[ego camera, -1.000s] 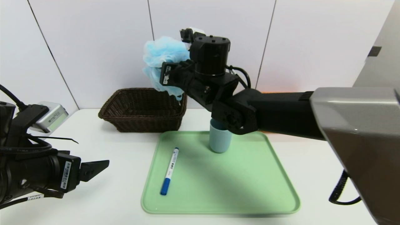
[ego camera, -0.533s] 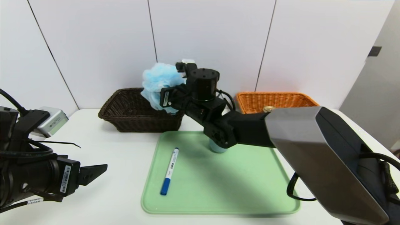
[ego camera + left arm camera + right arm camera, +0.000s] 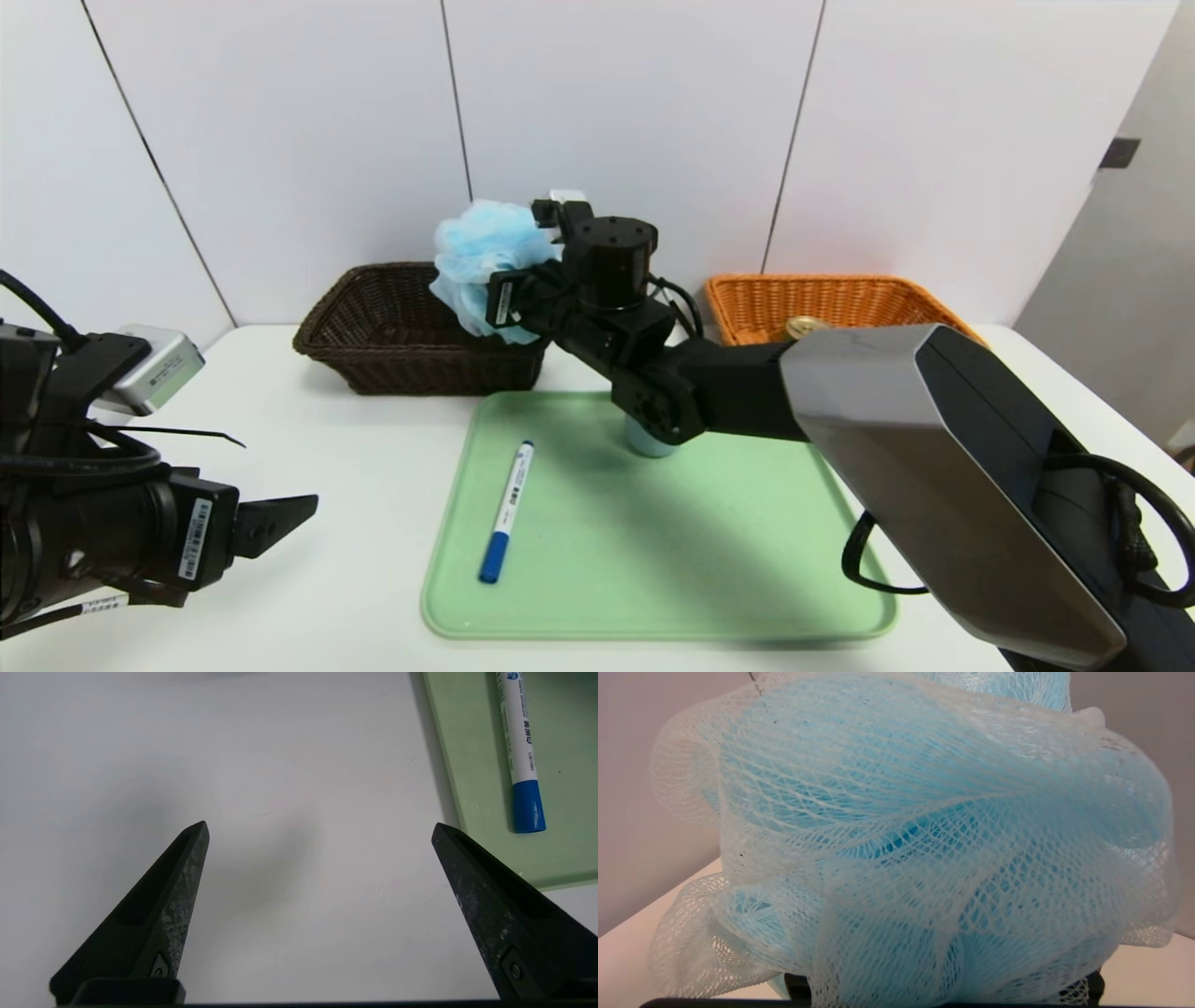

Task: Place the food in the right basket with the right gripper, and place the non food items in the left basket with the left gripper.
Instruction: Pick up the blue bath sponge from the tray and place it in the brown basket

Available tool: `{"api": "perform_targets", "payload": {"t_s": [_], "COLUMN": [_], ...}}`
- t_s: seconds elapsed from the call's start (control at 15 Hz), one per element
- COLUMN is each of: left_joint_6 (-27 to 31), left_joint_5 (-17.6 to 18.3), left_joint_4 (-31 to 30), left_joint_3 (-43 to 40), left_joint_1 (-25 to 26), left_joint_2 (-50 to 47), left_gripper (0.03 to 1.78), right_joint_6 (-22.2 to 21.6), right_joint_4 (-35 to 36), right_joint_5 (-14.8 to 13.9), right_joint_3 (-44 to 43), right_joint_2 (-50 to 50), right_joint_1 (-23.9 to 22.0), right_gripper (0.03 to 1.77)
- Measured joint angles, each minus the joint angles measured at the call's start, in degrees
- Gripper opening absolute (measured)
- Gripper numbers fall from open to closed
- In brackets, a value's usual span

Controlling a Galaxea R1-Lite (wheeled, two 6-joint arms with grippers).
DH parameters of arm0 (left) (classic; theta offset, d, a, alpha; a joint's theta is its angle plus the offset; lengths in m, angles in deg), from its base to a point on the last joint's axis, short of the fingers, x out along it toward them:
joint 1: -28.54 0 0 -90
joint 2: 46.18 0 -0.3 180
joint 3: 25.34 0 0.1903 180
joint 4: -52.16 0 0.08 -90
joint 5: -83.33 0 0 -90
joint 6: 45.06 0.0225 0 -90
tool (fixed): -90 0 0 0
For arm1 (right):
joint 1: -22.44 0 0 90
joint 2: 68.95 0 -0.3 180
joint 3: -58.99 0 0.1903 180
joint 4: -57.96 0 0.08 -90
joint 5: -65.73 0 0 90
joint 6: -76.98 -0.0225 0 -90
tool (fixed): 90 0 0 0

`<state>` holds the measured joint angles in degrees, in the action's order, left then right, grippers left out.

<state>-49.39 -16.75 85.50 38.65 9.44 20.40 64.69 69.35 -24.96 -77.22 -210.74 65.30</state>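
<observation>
Firmly, the bath puff (image 3: 487,245) in the right gripper's (image 3: 495,294) closed jaws.

Your head camera looks forward and down over the tray (image 3: 747,579). Your left wrist camera, closer, shares the marker (image 3: 521,742); your right's faces the bath puff (image 3: 924,835) close up.

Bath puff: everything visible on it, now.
The fluffy light-blue mesh bath puff is a loose ball of fine, thin netting, paler where the outer folds spread and deeper blue in the creases. It looks soft, bunched unevenly, with lobes bulging at its edges. The black right claw is shut on it, holding it up at the right-hand part of the dark brown woven basket. Whether it touches the basket can't be told.
</observation>
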Motion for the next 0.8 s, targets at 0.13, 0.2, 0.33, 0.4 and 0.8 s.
{"api": "perform_targets", "payload": {"t_s": [0.13, 0.2, 0.33, 0.4, 0.8], "left_joint_6": [0.00, 0.00, 0.00, 0.00, 0.00], "left_joint_5": [0.05, 0.05, -0.02, -0.02, -0.06], "left_joint_4": [0.00, 0.00, 0.00, 0.00, -0.09], "left_joint_3": [0.12, 0.12, 0.12, 0.12, 0.15], "left_joint_1": [-0.02, -0.02, 0.00, 0.01, 0.15], "left_joint_2": [0.11, 0.15, 0.22, 0.28, 0.34], "left_gripper": [1.69, 1.69, 1.69, 1.69, 1.69], "right_joint_6": [0.00, 0.00, -0.33, -0.35, -0.38], "right_joint_4": [0.11, 0.09, 0.16, 0.18, 0.16], "right_joint_5": [0.02, 0.02, 0.05, 0.17, 0.73], "right_joint_3": [0.02, 0.05, 0.05, 0.05, 0.07], "right_joint_2": [-0.28, -0.41, -0.57, -0.63, -0.99], "right_joint_1": [0.00, -0.04, 0.00, 0.00, -0.28], "right_gripper": [0.65, 0.76, 0.97, 1.06, 1.41]}}
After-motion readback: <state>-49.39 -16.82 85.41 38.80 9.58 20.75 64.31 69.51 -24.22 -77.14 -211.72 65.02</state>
